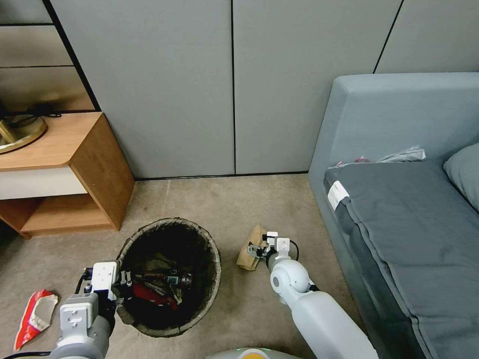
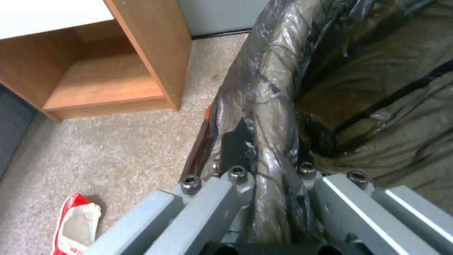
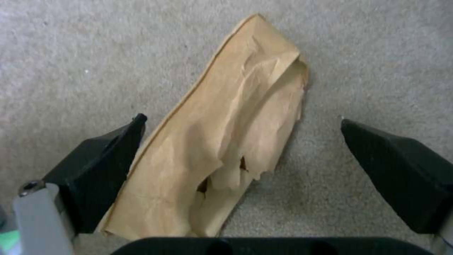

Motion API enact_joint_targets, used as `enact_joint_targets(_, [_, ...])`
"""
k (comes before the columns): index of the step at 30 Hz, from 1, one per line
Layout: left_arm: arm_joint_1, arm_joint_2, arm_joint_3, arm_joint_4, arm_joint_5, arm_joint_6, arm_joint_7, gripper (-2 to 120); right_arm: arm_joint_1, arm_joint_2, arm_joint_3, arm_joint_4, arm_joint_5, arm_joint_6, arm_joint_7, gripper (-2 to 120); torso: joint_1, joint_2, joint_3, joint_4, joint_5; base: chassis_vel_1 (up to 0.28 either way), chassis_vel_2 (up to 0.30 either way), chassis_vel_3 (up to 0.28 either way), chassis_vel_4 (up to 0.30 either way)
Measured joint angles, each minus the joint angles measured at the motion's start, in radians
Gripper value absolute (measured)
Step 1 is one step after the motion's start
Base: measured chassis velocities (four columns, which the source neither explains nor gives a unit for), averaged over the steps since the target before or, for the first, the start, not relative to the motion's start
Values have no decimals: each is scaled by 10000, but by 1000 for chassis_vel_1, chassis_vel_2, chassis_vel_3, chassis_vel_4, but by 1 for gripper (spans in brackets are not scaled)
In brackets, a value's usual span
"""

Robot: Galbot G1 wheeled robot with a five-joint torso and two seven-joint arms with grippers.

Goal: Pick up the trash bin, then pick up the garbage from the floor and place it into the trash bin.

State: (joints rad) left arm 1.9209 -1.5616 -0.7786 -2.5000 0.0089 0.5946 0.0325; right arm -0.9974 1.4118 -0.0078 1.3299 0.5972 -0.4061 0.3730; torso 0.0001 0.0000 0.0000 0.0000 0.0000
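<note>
Left hand holds the bin; right hand hangs over brown paper.

The left hand (image 1: pixel 124 285) is clamped on the liner-wrapped rim of the trash bin (image 1: pixel 209 249), which holds red wrappers. The right hand (image 1: pixel 258 249), fingers (image 3: pixel 104 156) apart, straddles the crumpled brown paper (image 3: pixel 222 141) on the carpet beside the bin. A red-and-white snack packet (image 1: pixel 34 316) lies near the left arm.

2 arms are seen in the head view, each clad in smooth light-grey shells with rounded joints. A white block is mounted at each wrist, and black cables are looped beside it. The left gripper (image 2: pixel 264 156) is built from grey metal links fastened with 4 dark hex-socket screws, and a black pad is fitted to its fingers (image 2: pixel 236 145). The right gripper (image 3: pixel 240 122) is fitted with 2 black wedge-shaped fingers (image 3: pixel 101 156), one on a grey bracket with a screw.
</note>
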Motion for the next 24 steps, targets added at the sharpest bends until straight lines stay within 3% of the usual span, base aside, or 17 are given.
enact_joint_targets(4, [-10,-4,0,0,16,-10,0,1,89,96,-5,-350,-81,61,-133,100,0,0,0,0,0,0,0,0,0])
enact_joint_targets(10, [-14,-5,-2,0,21,-17,3,1,220,263,-5,-791,-136,132,-354,82,0,0,0,0,0,0,0,0,0])
enact_joint_targets(13, [-17,-5,-3,0,25,-18,6,1,288,392,6,-1034,-142,139,-495,65,0,-1,0,0,0,0,0,0,0])
enact_joint_targets(24, [-34,14,9,0,32,-25,14,1,311,454,52,-1213,-228,184,-612,30,-1,0,0,0,0,0,0,0,0])
